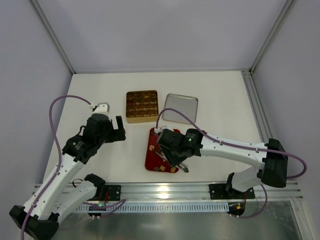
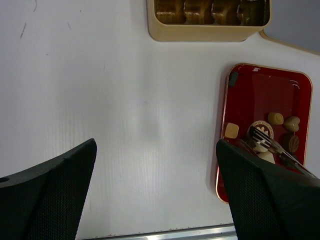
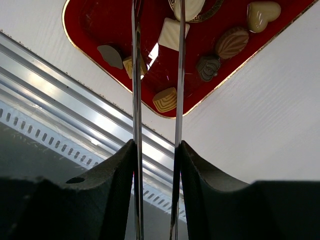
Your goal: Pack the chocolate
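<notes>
Two robot arms reach over a white table (image 1: pixel 100 90). Near the middle of the table's near edge lies a red tray (image 1: pixel 151 150) with a thin gold rim, and the chocolate (image 3: pixel 231 42) sits loose in the tray's near half. The pieces are small and mixed. They include a cream heart (image 3: pixel 263 14), a white square (image 3: pixel 173 34), a brown ribbed oval, a dark crown-shaped piece (image 3: pixel 207 67), a tan ribbed piece (image 3: pixel 165 100) at the tray's near corner, and a grey-brown leaf shape (image 3: pixel 111 55).

The right gripper (image 3: pixel 156 147) hangs over the near end of the tray, its fingers pressed against a pair of metal tongs (image 3: pixel 134 100). The two thin blades run forward side by side with a narrow gap between them and cross above the chocolate. In the left wrist view their forked tips lie among the pieces beside a round gold emblem on the tray's floor. It cannot be told whether they pinch anything.

The left gripper (image 2: pixel 156 145) hovers above bare table to the left of the tray, its fingers spread wide and holding nothing.

Beyond the tray, towards the far edge, stands a gold box (image 1: pixel 142 120) divided into a grid of compartments. Just beside it on the right lies a shallow silver tray (image 1: pixel 180 107).
</notes>
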